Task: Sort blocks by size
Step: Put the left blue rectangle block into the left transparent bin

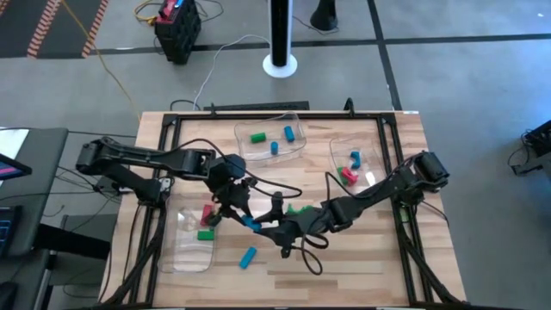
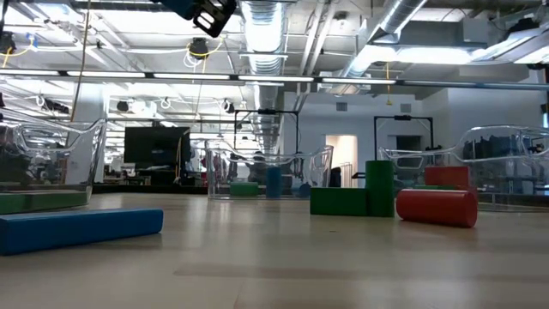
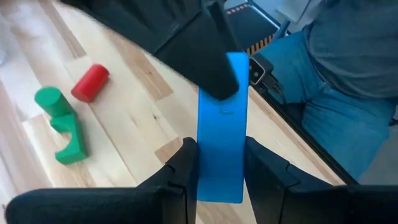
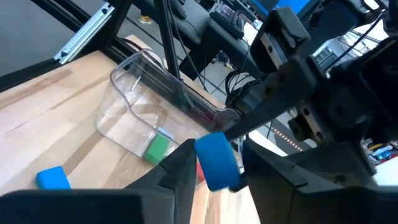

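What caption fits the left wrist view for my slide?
Handover above the table: the left gripper holds one end of a long blue bar while the right gripper takes the other.

Left arm: reaches from the left edge toward the middle of the counter.
Left gripper point(image 1: 250, 220): raised above the counter's middle, jaws clamped on a blue bar.
Right arm: stretches from the right edge leftward, raised, meeting the left gripper.
Right gripper point(image 1: 269, 227): jaws astride the same bar's other end.
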